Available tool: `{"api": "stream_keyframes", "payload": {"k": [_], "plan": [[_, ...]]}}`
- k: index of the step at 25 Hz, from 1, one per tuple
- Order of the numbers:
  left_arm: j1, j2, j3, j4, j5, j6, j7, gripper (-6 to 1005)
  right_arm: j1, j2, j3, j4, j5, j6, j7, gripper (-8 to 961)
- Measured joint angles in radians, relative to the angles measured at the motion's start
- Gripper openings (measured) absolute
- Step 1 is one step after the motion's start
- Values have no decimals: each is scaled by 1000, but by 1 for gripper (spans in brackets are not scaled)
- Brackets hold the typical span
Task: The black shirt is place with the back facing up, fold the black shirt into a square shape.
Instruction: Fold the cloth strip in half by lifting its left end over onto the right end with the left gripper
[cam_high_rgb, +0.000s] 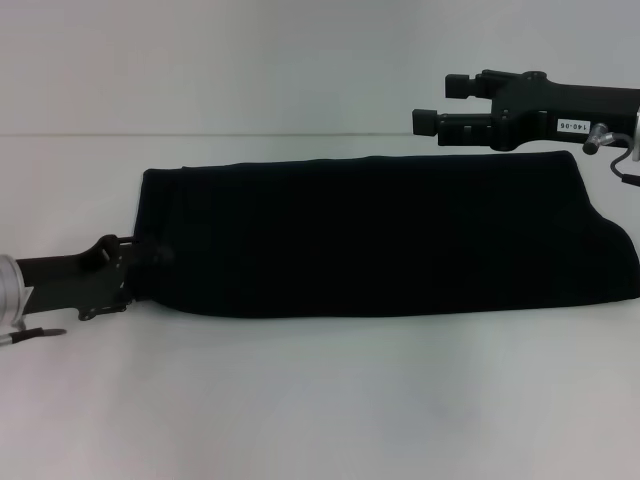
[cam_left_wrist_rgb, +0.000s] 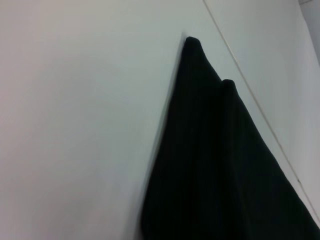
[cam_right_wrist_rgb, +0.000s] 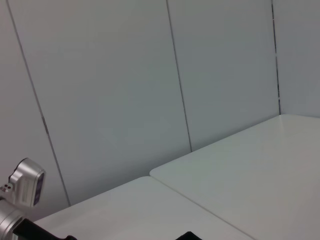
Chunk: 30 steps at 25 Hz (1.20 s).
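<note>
Your left gripper (cam_high_rgb: 140, 268) sat at the near left, closing on the left edge of the black shirt (cam_high_rgb: 380, 235), which lay as a long folded band across the white table (cam_high_rgb: 320, 400). Farther right, your right gripper (cam_high_rgb: 440, 105) hovered released above the shirt's far edge.

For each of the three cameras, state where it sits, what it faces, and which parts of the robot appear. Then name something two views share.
Head view: from the robot's head, looking forward and down at the white table; shows the black shirt, the left gripper at its left end, the right gripper raised behind it.
Left wrist view: on the left arm, close over the shirt; no robot parts.
Right wrist view: on the right arm, facing the wall panels; part of an arm in a corner.
Shared: head and left wrist both show the shirt.
</note>
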Motion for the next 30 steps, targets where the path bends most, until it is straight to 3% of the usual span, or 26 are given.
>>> {"api": "stream_keyframes", "payload": {"k": [6, 22, 30], "plan": [[3, -1, 0, 1, 16, -5, 4, 675, 0, -1, 0, 0, 0, 0, 1, 901], [7, -3, 1, -6, 23, 5, 27, 27, 0, 1, 0, 2, 0, 1, -6, 901], [19, 1, -7, 3, 23, 51, 85, 27, 0, 5, 2, 6, 0, 7, -6, 899]]}}
